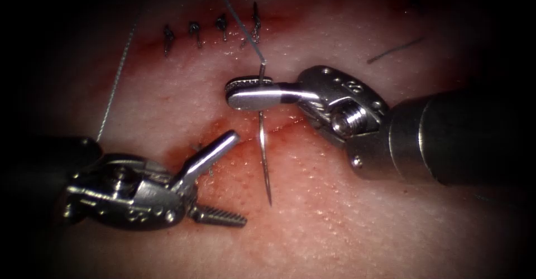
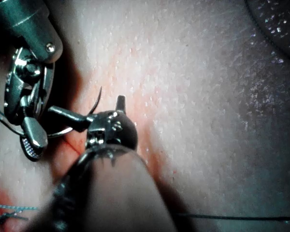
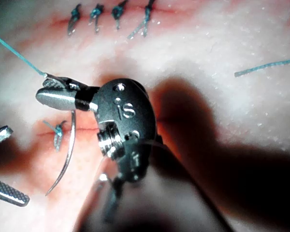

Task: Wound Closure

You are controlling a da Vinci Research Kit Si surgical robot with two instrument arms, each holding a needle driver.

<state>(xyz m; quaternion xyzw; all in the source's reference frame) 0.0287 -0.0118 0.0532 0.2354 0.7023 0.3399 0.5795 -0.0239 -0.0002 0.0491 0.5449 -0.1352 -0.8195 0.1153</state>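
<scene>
The curved needle (image 1: 263,145) hangs over the open cut (image 1: 285,126) in the tissue (image 1: 346,223), with its point toward the near side and not in the tissue. My right tool (image 1: 231,92) comes in from the right, its jaws shut on the needle close to the thread end. Thread (image 1: 237,19) runs from that end up and away. My left tool (image 1: 237,178) is just left of the needle tip, open and holding nothing. In the right wrist view the right tool (image 3: 50,92) grips the needle (image 3: 67,154). In the left wrist view the left tool (image 2: 94,108) stands open.
A row of several tied stitches (image 1: 209,30) closes another cut farther back. One stitch (image 3: 58,134) sits on the near cut left of the needle. A second strand of thread (image 1: 117,78) crosses the left side, and a cut end (image 1: 393,50) lies at the right. Red fluid stains the cut's edges.
</scene>
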